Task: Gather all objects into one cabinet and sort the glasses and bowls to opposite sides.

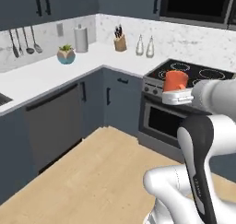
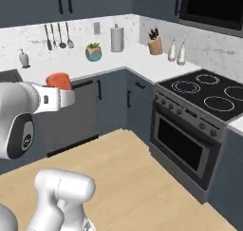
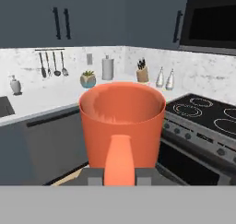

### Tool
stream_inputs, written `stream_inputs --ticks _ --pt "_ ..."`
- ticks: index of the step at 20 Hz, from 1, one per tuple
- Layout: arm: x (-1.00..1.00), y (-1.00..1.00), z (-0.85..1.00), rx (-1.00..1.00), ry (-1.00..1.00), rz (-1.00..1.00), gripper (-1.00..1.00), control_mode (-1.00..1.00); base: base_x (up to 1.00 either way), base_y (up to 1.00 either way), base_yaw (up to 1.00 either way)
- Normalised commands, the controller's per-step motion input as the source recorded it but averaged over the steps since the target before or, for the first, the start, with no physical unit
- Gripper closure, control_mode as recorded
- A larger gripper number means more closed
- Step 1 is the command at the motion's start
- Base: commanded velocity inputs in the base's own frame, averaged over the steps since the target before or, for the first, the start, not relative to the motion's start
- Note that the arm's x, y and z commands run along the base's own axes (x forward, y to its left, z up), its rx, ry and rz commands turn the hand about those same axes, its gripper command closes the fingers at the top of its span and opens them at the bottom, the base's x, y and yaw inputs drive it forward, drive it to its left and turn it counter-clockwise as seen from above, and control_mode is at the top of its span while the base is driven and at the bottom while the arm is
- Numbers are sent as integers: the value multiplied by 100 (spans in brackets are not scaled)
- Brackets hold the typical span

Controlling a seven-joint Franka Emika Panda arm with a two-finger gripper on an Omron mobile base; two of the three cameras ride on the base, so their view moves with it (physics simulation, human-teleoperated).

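Orange mug (image 3: 122,126) sits upright, pinched in the gripper (image 3: 119,176) with its handle facing the camera, held up over the floor, stove (image 1: 193,75) off to the right.

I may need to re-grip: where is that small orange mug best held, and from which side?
On the handle, from the handle side, as the gripper has it now. The small orange mug stands upright with its open mouth up, its handle toward the hand, and the handle's two sides give the fingers contact. The fingers are hidden behind the mug.
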Motion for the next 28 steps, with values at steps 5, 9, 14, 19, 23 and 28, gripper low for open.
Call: stream_inputs --ticks 5,9,14,19,23,28 --pt "0 0 0 0 0 0 100 100 -37 45 98" --pt "0 0 0 0 0 0 100 100 -27 57 95" --pt "0 0 0 0 0 0 100 100 9 77 72" --pt "0 0 0 0 0 0 100 100 57 100 40" --pt "0 0 0 0 0 0 100 100 68 100 23" --pt "0 0 0 0 0 0 100 100 49 100 4"
